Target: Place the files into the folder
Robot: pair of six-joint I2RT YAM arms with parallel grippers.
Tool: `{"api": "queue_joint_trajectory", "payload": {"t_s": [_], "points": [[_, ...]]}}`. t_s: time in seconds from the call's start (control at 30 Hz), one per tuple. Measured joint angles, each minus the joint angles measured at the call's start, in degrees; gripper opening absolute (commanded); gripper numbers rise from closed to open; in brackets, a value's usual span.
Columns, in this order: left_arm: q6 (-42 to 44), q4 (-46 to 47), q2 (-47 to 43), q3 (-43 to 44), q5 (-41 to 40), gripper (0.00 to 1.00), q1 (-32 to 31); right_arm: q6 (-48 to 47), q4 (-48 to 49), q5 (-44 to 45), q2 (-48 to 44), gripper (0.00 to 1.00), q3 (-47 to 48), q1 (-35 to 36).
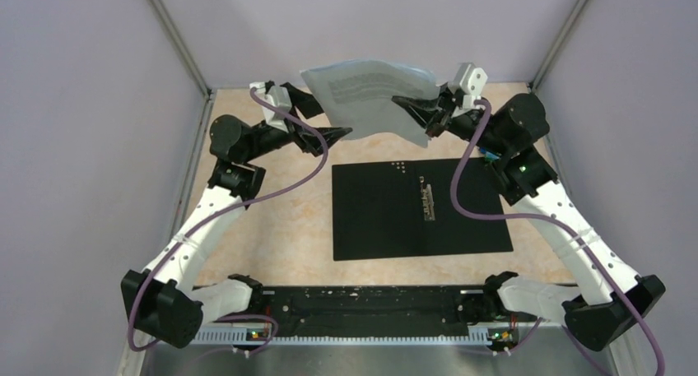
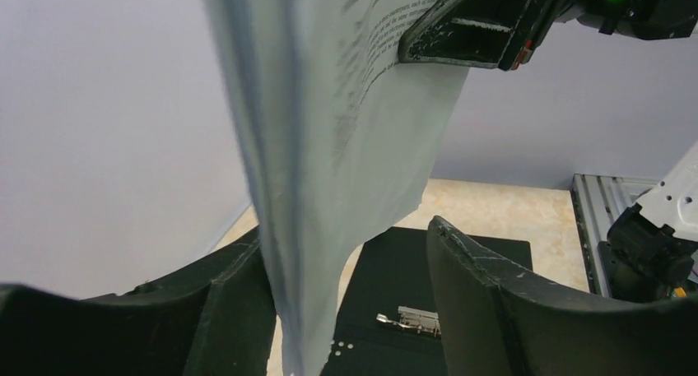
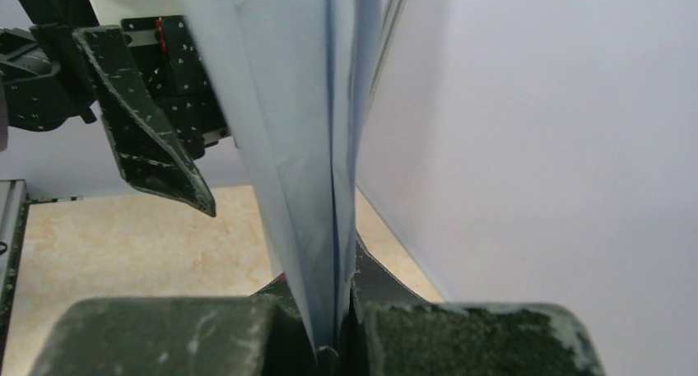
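While the right gripper (image 1: 409,107) pinches the printed sheets (image 1: 366,96) aloft beyond the open folder (image 1: 370,228) and the left gripper (image 1: 336,135), fingers spread, straddles their left edge, the carrying step is in hand, and the next move appears to call for closing the left gripper on them.

Your left white-and-black arm (image 1: 197,228): elbow out, forearm angled in toward centre. Left black two-finger gripper (image 1: 339,133): fingers (image 2: 486,310) spread wide. Your right white-and-black arm (image 1: 568,228): mirrors it, wrist raised. Right black two-finger gripper (image 1: 409,106): pinched tight on white printed paper sheets (image 1: 370,96), which hang between your left fingers.
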Motion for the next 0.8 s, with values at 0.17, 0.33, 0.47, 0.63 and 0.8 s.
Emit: {"api": "queue_joint_trajectory", "payload": {"t_s": [0.17, 0.33, 0.47, 0.63, 0.8], "points": [[-0.1, -1.4, 0.0, 0.3, 0.0, 0.34, -0.8, 1.9, -2.1, -0.2, -2.4, 0.0, 0.0, 0.0], [-3.9, -0.5, 0.4, 0.5, 0.5, 0.0, -0.9, 4.0, -3.5, -0.3, -3.5, 0.0, 0.0, 0.0], [-8.2, -0.9, 1.6, 1.8, 1.6, 0.0, -0.9, 7.4, -3.7, -1.3, -3.0, 0.04, 0.0, -1.4], [-13.2, -6.5, 2.2, 4.6, 2.1, 0.0, -0.9, 16.1, 0.3, -6.4, -0.2, 0.3, -0.6, -6.8], [-16.5, -11.2, 2.1, 8.7, 3.3, 0.0, -0.9, 24.6, 8.7, -11.3, 1.2, 0.37, -6.6, -9.4]]}}
